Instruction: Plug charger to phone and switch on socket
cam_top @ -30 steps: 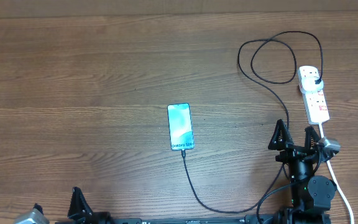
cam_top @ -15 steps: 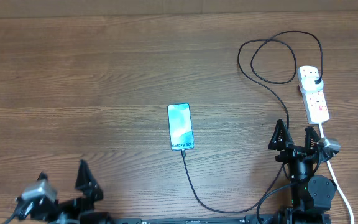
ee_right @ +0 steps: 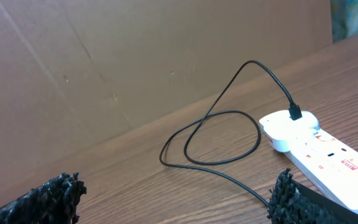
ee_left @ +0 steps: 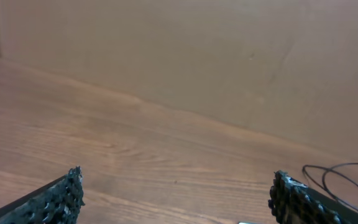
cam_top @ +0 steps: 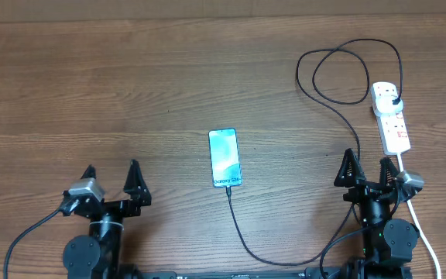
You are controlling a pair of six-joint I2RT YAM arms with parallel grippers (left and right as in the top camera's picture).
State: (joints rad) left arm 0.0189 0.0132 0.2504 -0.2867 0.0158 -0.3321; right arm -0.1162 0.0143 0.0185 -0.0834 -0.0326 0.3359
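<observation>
The phone [cam_top: 224, 158] lies flat mid-table, screen lit. The charger cable [cam_top: 248, 242] runs from its near end, curves along the front, climbs right and loops [cam_top: 339, 76] to the black plug [cam_top: 394, 101] in the socket strip [cam_top: 390, 118] at the far right. In the right wrist view the cable [ee_right: 229, 134] and the socket [ee_right: 319, 158] lie ahead. My left gripper [cam_top: 112, 175] is open and empty, front left, apart from the phone. My right gripper [cam_top: 369, 167] is open and empty, just in front of the socket's near end.
The socket's thick white cord [cam_top: 424, 236] runs down the right side past my right arm. A brown cardboard wall [ee_left: 197, 56] stands behind the table's far edge. The wooden table [cam_top: 91, 93] is bare on the left.
My left arm has come up from the bottom left edge and now sits further forward, gripper open. The right arm, phone and cable have not moved.
</observation>
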